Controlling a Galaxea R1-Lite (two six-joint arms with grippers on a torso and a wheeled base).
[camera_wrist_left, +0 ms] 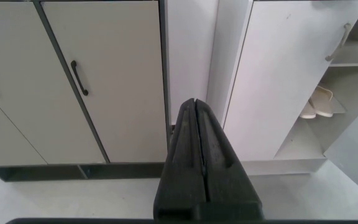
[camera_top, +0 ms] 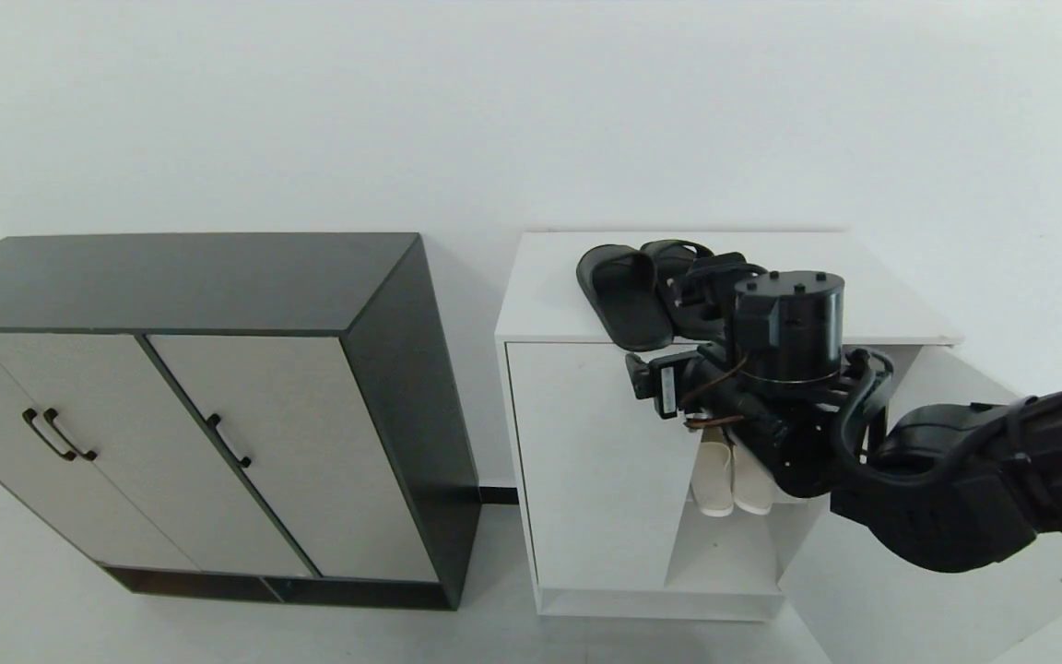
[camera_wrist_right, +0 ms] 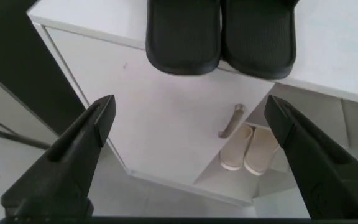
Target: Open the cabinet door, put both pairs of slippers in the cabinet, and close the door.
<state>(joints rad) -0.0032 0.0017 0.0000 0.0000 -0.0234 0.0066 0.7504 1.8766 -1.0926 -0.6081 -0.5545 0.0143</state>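
Closest to me, the right hand [camera_wrist_right: 189, 104] hangs at the front edge of the white cabinet's [camera_top: 586, 461] top, its two fingers spread wide with nothing between them. Just beyond the fingertips lies the pair of black slippers [camera_wrist_right: 219, 31]. They are matte, ribbed on the footbed and broad-strapped, set side by side and touching, with one end of each jutting a little over the front edge of the top.

Under them, the cabinet's left door is shut, its slim handle [camera_wrist_right: 229, 121] at the inner edge. The right half stands open, and on a shelf inside it sits the pair of cream slippers [camera_top: 725, 480], close together and pale against the white boards.

The left hand [camera_wrist_left: 194, 109] is held low and well apart from all this, its fingers pressed flat together and empty, facing the gap between the two pieces of furniture. To the left stands a dark cabinet [camera_top: 383, 387] with pale grey doors, all shut, each with a black handle.
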